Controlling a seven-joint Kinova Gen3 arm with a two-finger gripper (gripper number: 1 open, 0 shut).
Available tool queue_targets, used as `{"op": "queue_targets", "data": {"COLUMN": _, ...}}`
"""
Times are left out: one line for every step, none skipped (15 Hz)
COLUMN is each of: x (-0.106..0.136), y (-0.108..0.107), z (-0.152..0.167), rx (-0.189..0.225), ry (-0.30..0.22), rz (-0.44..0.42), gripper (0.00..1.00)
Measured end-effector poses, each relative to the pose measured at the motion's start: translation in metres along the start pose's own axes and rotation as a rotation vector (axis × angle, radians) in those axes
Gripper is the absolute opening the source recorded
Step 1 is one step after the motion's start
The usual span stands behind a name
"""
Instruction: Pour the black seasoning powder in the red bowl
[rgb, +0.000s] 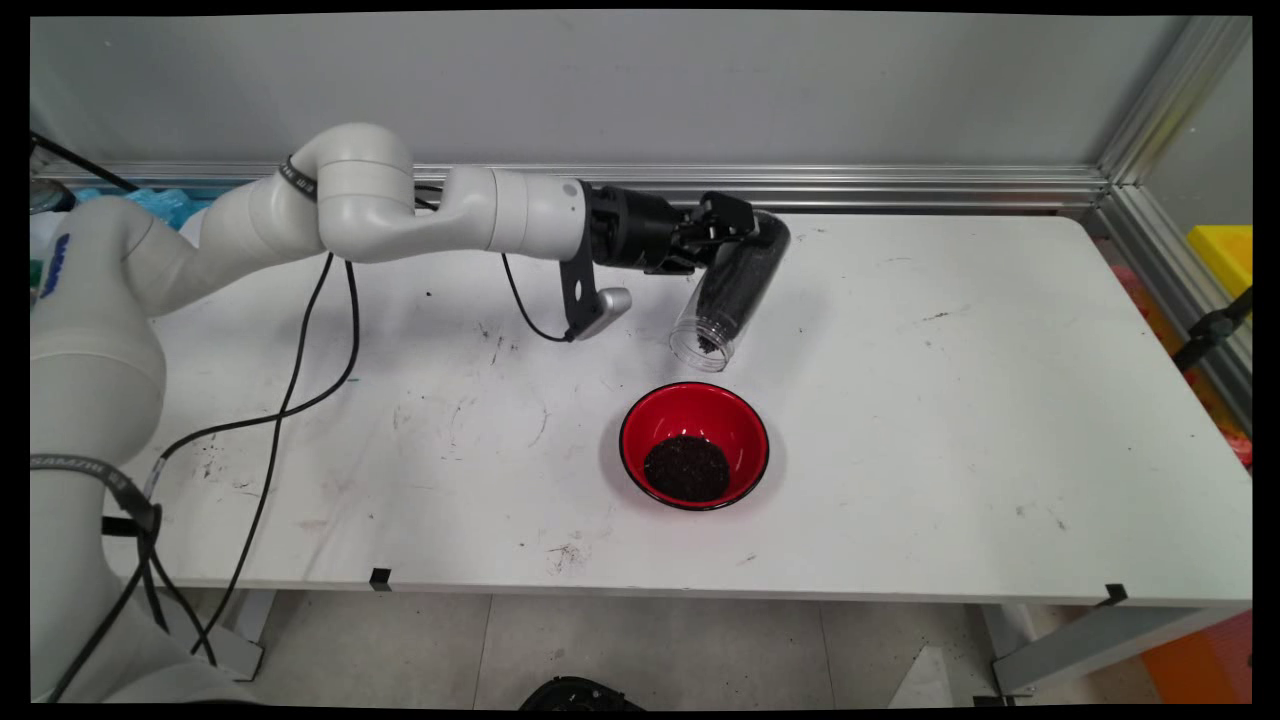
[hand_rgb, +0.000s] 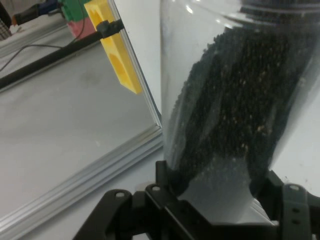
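Reaching in from the left, the white arm (rgb: 400, 205) stretches level above the desk (rgb: 950, 400), with black cables (rgb: 300, 380) drooping from it to the desk's left part. At its end the claw (rgb: 725, 225) is clamped across the closed end of a clear jar (rgb: 735, 285), one finger on each side of the jar's wall, as the hand view shows. The jar is tipped, base up and away, open mouth (rgb: 700, 348) pointing down toward the near side. Dark granules (hand_rgb: 235, 95) fill much of it, and a few sit at the mouth. Whether any are falling cannot be told.

Just below the mouth in the main view, apart from it, a red bowl (rgb: 640, 420) stands on the desk with a mound of the same dark grains (rgb: 687, 468) in its bottom. The mouth appears to hang over the desk near the bowl's far rim rather than over its middle, though height makes that hard to judge.

Left of the bowl the desk carries the cables, scuffs and specks. Right of it the surface runs bare to the rounded far corner. An aluminium rail (rgb: 900, 180) lines the back edge close behind the claw, and a second rail runs down the right side, with a yellow bin (rgb: 1222, 250) beyond it. The near edge lies well in front of the bowl.
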Motion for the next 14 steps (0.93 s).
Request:
{"op": "queue_targets", "data": {"x": 0.001, "y": 0.0, "z": 0.0, "rx": 0.001, "ry": 0.001, "rz": 0.003, "gripper": 0.0}}
{"op": "queue_targets", "data": {"x": 0.003, "y": 0.0, "z": 0.0, "rx": 0.003, "ry": 0.002, "rz": 0.008, "gripper": 0.0}}
{"op": "queue_targets", "data": {"x": 0.006, "y": 0.0, "z": 0.001, "rx": 0.006, "ry": 0.002, "rz": 0.013, "gripper": 0.0}}
{"op": "queue_targets", "data": {"x": 0.008, "y": 0.001, "z": 0.001, "rx": 0.009, "ry": 0.003, "rz": 0.019, "gripper": 0.0}}
{"op": "queue_targets", "data": {"x": 0.009, "y": 0.001, "z": 0.002, "rx": 0.011, "ry": 0.004, "rz": 0.025, "gripper": 0.0}}
{"op": "queue_targets", "data": {"x": 0.011, "y": 0.001, "z": 0.003, "rx": 0.015, "ry": 0.005, "rz": 0.032, "gripper": 0.0}}
{"op": "queue_targets", "data": {"x": 0.013, "y": 0.002, "z": 0.003, "rx": 0.018, "ry": 0.006, "rz": 0.04, "gripper": 0.0}}
{"op": "queue_targets", "data": {"x": 0.014, "y": 0.002, "z": 0.004, "rx": 0.02, "ry": 0.006, "rz": 0.047, "gripper": 0.0}}
{"op": "queue_targets", "data": {"x": 0.015, "y": 0.002, "z": 0.004, "rx": 0.022, "ry": 0.006, "rz": 0.052, "gripper": 0.0}}
{"op": "queue_targets", "data": {"x": 0.016, "y": 0.003, "z": 0.005, "rx": 0.024, "ry": 0.005, "rz": 0.061, "gripper": 0.0}}
{"op": "queue_targets", "data": {"x": 0.016, "y": 0.003, "z": 0.005, "rx": 0.026, "ry": 0.003, "rz": 0.069, "gripper": 0.0}}
{"op": "queue_targets", "data": {"x": 0.017, "y": 0.004, "z": 0.006, "rx": 0.028, "ry": -0.001, "rz": 0.077, "gripper": 0.0}}
{"op": "queue_targets", "data": {"x": 0.017, "y": 0.004, "z": 0.007, "rx": 0.03, "ry": -0.005, "rz": 0.085, "gripper": 0.0}}
{"op": "queue_targets", "data": {"x": 0.018, "y": 0.005, "z": 0.007, "rx": 0.031, "ry": -0.008, "rz": 0.094, "gripper": 0.0}}
